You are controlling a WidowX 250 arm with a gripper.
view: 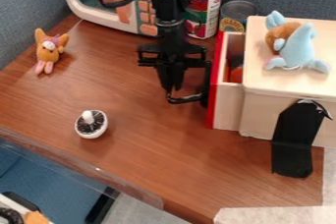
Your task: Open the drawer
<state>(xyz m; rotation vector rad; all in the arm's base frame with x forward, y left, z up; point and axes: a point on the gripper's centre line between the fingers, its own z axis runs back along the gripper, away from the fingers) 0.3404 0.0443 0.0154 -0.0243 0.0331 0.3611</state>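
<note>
Note the gripper [186, 98] hanging low over the table [151, 144], just beside the red front of the drawer [228, 107]. Note it nearly closed. Cannot tell any hold on the drawer. Note the drawer partly out of the wooden box [259, 112], with a red-orange thing [236, 73] inside. Place a blue toy [300, 48] on the box, cans [203, 9] near the table's back edge, a brown toy [49, 51] by its left edge.

Labels on the tall can [203, 12] and short can [234, 15] carry print too small to read
</note>
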